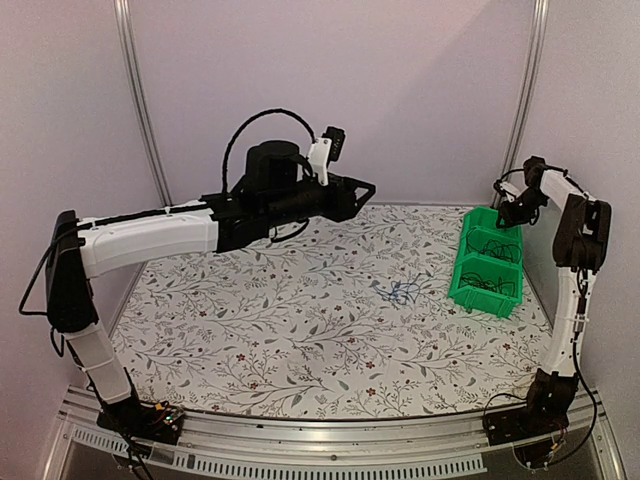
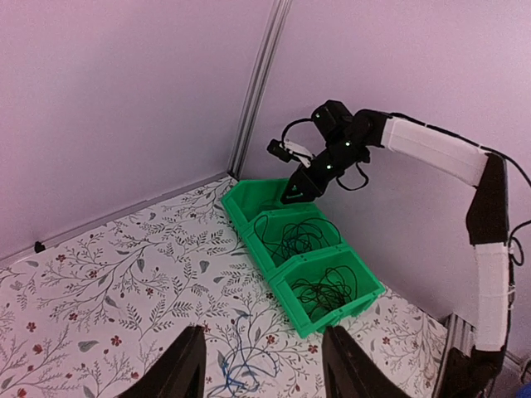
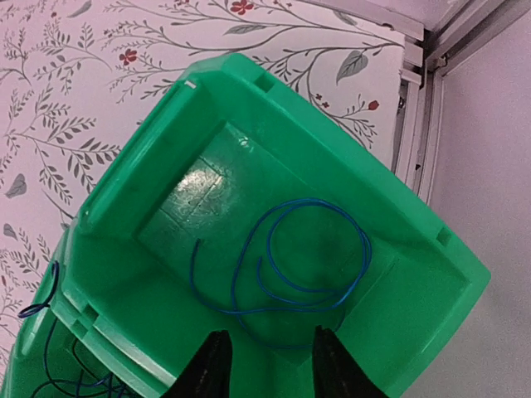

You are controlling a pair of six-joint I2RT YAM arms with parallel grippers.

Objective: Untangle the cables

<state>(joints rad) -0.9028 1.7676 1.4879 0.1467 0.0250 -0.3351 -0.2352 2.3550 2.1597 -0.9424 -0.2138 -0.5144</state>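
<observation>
A small tangle of blue cable lies on the floral tablecloth left of the green bins; in the left wrist view it shows between my fingers, far below them. Blue cables lie coiled in the middle bin and dark cables in the near bin. A single blue cable lies looped in the far bin. My left gripper is open and empty, high above the table. My right gripper is open and empty, hovering over the far bin.
A row of green bins stands at the table's right side near the right wall. The right arm reaches over them. Metal frame posts stand in the back corners. The floral cloth covers the table.
</observation>
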